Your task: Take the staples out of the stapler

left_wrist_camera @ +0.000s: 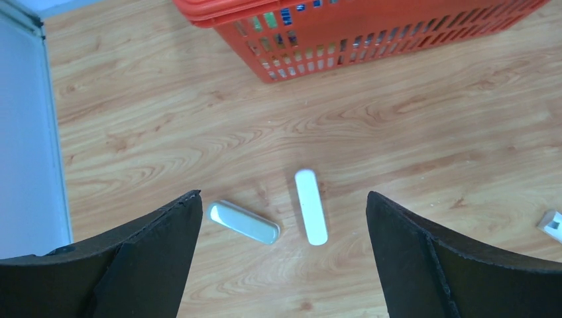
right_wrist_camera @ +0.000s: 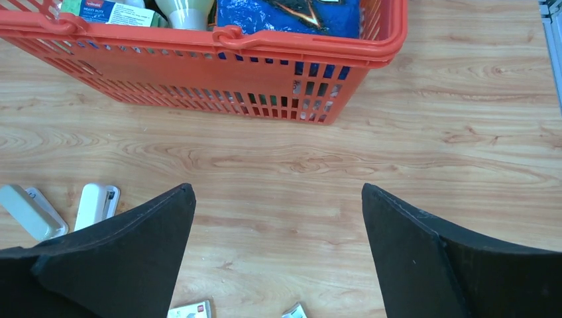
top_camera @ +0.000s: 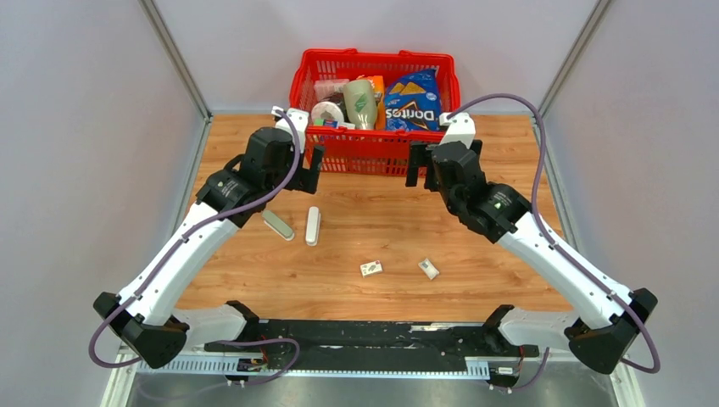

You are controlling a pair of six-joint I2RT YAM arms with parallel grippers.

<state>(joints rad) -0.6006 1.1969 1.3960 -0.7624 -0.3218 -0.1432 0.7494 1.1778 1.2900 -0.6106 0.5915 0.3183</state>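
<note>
Two small staplers lie side by side left of the table's middle: a grey-green one [top_camera: 278,225] and a white one [top_camera: 313,225]. The left wrist view shows the grey-green one [left_wrist_camera: 242,222] and the white one [left_wrist_camera: 311,207] on the wood below and between the fingers. My left gripper [top_camera: 312,168] [left_wrist_camera: 281,197] is open and empty, held above them. My right gripper [top_camera: 417,165] [right_wrist_camera: 277,187] is open and empty, over bare table in front of the basket. The right wrist view shows both staplers at its left edge, the grey-green one [right_wrist_camera: 26,211] and the white one [right_wrist_camera: 96,204].
A red basket [top_camera: 373,157] with a Doritos bag [top_camera: 411,100], a cup and other goods stands at the back centre, just beyond both grippers. Two small staple boxes [top_camera: 370,269] [top_camera: 429,269] lie nearer the front. Grey walls flank the table.
</note>
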